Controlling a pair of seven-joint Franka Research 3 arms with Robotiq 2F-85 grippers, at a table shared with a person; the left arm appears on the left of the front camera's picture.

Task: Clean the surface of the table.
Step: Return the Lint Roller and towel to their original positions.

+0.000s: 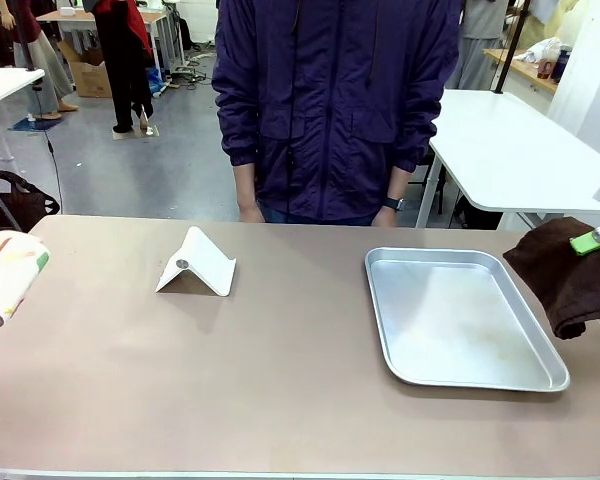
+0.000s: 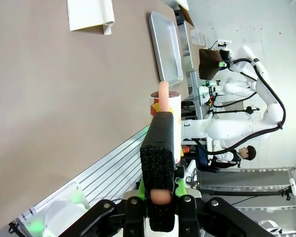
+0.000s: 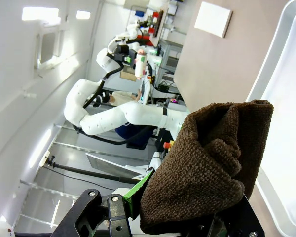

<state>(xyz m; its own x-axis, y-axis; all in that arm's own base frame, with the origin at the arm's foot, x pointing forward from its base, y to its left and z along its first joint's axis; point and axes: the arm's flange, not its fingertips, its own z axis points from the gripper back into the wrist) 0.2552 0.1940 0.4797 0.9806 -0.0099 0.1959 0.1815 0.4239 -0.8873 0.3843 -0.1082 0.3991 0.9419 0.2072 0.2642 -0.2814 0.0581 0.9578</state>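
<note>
1. On the table (image 1: pixel 280 380), right of centre, lay a silver tray (image 1: pixel 464 318), nothing in it; a white folded stand (image 1: pixel 196 265) sat left.
2. Right gripper (image 1: pixel 592 240) clamped a brown cloth (image 1: pixel 565 275); left gripper (image 2: pixel 159 195) clamped a lint roller (image 1: pixel 8 275).

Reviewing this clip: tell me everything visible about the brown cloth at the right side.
The brown cloth is dark, thick, looped terry-like fabric, bunched and folded rather than spread. The right hand is shut on its upper part, and the rest hangs down in a loose lobe. It is held above the right edge of the table, just beside the silver tray, not clearly touching either. In the right wrist view it bulges over the fingers, its folds and nubby weave plain.
</note>
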